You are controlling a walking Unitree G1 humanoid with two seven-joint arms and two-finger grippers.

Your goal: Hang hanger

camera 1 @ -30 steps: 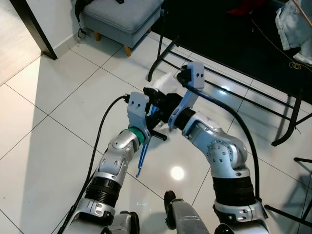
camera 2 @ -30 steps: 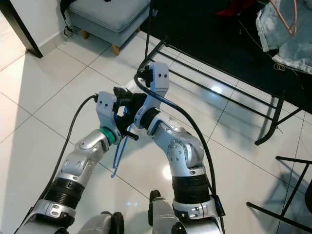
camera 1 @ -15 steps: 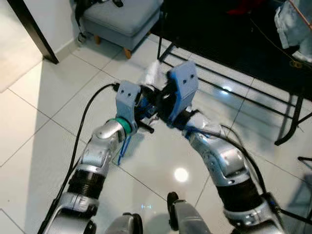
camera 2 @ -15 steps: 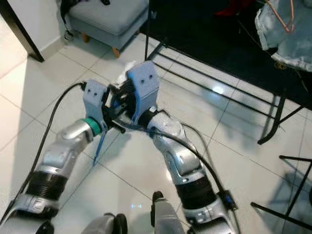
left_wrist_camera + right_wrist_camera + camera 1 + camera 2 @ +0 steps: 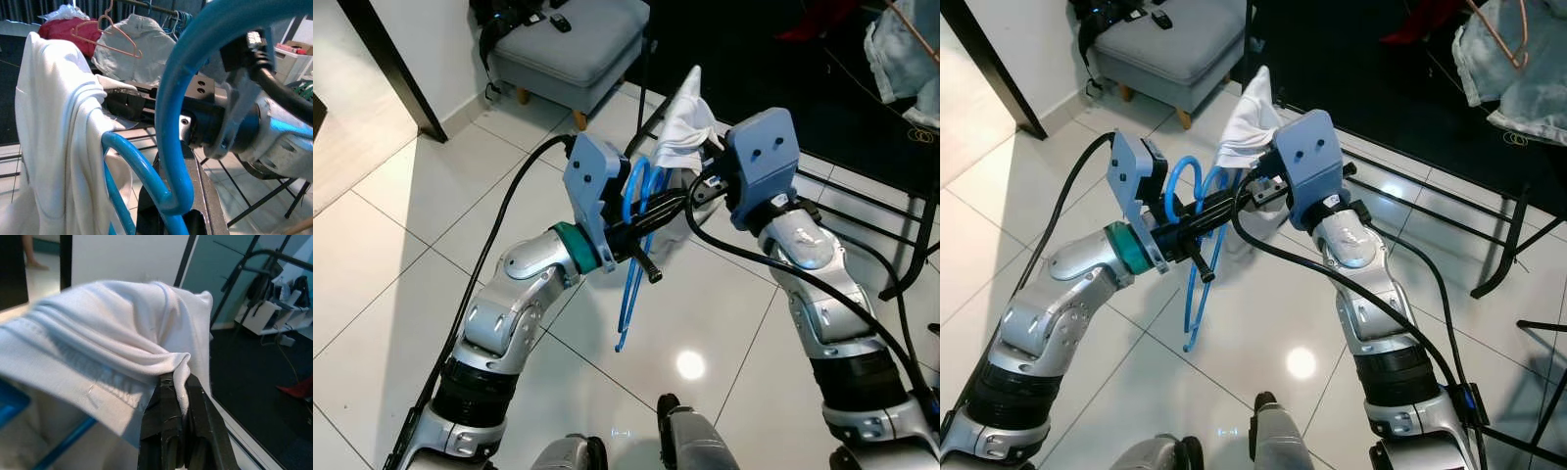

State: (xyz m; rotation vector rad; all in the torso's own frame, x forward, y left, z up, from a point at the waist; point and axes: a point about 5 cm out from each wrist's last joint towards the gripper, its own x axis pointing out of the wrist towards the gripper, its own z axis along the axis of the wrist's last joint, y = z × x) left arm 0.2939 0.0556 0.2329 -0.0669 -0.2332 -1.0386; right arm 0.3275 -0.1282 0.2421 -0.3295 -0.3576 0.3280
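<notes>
Left eye view — left end effector grips blue hanger; right end effector pinches white garment.

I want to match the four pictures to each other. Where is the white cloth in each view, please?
Left eye view: the white cloth stands up at upper centre, between the two wrists.
Right eye view: upper centre.
Left wrist view: it drapes down one side.
Right wrist view: across the middle, pinched by the right gripper.
Shared landmark: the blue hanger.
</notes>
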